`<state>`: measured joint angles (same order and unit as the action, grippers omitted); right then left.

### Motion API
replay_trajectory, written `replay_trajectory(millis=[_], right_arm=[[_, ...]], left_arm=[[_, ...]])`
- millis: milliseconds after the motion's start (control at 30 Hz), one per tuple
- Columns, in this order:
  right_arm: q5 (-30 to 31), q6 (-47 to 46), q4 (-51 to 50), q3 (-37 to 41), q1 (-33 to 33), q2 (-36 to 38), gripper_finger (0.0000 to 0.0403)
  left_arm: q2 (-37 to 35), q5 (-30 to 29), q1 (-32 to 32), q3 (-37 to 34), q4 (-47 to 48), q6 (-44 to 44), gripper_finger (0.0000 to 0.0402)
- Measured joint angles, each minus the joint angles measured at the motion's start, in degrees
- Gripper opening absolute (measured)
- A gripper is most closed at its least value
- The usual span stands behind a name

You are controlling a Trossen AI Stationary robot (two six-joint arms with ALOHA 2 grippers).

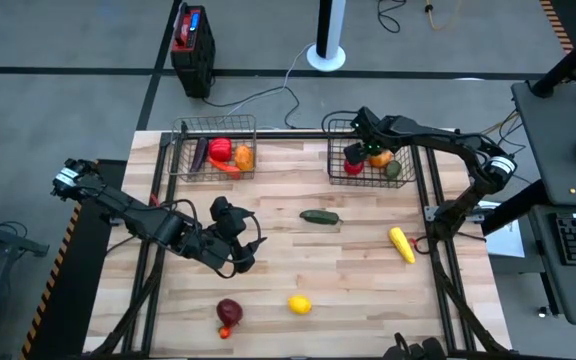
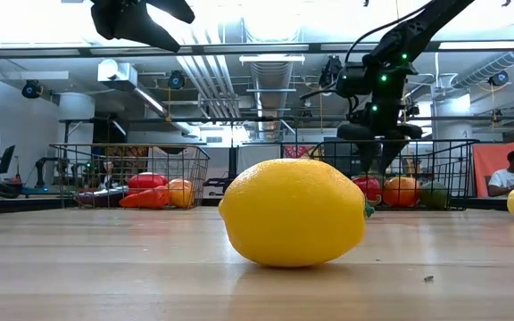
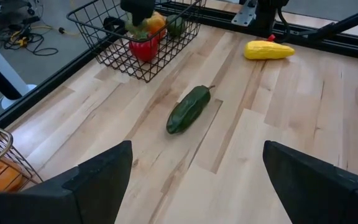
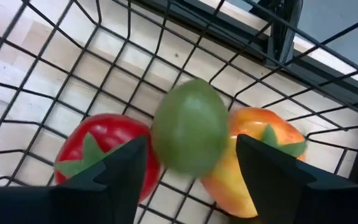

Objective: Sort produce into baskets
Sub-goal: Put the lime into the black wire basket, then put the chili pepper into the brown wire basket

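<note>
Blurred green fruit point(image 4: 188, 127) between right claw point(image 4: 191, 163) fingers, grip unclear

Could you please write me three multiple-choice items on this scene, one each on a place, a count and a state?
1. Where is the right gripper?
A. over the right basket
B. beside the lemon
C. off the table
2. How many pieces lie loose on the table?
A. two
B. five
C. seven
3. How is the left gripper?
A. shut on a carrot
B. shut, empty
C. open, empty

1 A: the high view shows it above that basket.
2 B: cucumber, corn, lemon, onion, red piece.
3 C: its wrist view shows its fingers wide apart with nothing between.
</note>
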<state>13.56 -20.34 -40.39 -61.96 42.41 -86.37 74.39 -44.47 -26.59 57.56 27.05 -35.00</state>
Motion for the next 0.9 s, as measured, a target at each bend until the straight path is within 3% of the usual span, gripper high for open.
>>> replay_trajectory(millis=[233, 533, 733, 900], right_arm=[[0.02, 0.00, 0.47, -0.10, 0.02, 0.00, 0.0255], [-0.40, 0.95, 0.42, -0.12, -0.19, 0.73, 0.0249], [-4.82, 1.68, 0.08, -0.12, -1.71, 4.08, 0.0253], [-5.00, 1.99, 0.12, -0.13, -4.37, 8.97, 0.0251]], left_arm=[[0.00, 0.00, 0.00, -0.10, 0.06, -0.02, 0.0341], [-0.02, 0.00, 0.00, -0.83, 0.09, -0.02, 0.0341], [0.39, 0.01, 0.00, -0.83, 0.02, 1.33, 0.0341], [3.16, 1.38, 0.00, -0.83, -0.17, 3.46, 0.0341]])
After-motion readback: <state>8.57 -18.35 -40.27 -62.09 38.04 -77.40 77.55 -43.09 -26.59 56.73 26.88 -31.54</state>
